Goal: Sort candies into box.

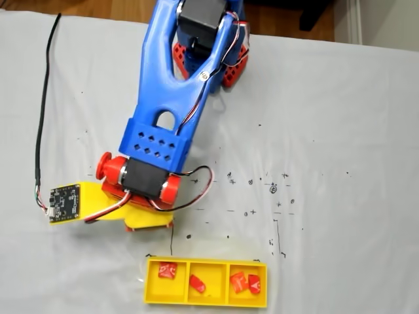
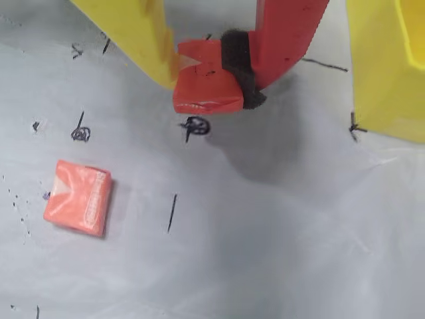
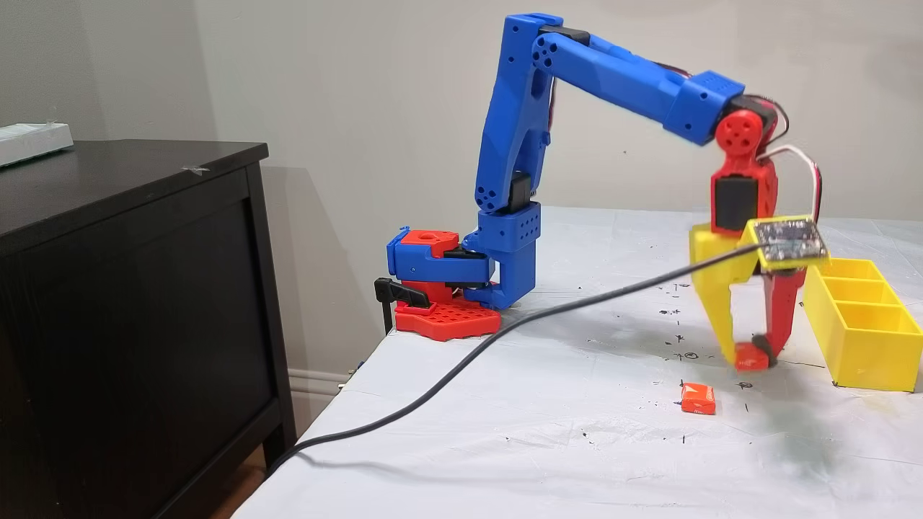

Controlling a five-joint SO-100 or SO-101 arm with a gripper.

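My gripper (image 2: 209, 76), one yellow finger and one red finger with a black pad, is shut on an orange-red candy (image 2: 206, 90). In a fixed view the gripper (image 3: 750, 353) holds this candy (image 3: 750, 359) low over the white table, just left of the yellow box (image 3: 862, 324). A second orange candy (image 2: 78, 197) lies loose on the table, nearer the front edge (image 3: 698, 398). From above, the box (image 1: 152, 297) holds a red candy (image 1: 167, 270) in its left compartment, one (image 1: 197, 283) in the middle and two (image 1: 238, 281) in the right. The arm hides the gripper's tips there.
A black cable (image 3: 461, 367) runs across the table from the front left edge to the circuit board (image 3: 786, 240) on the wrist. A dark cabinet (image 3: 137, 288) stands left of the table. The arm's base (image 3: 447, 288) sits at the table's left edge. Pen marks dot the tablecloth.
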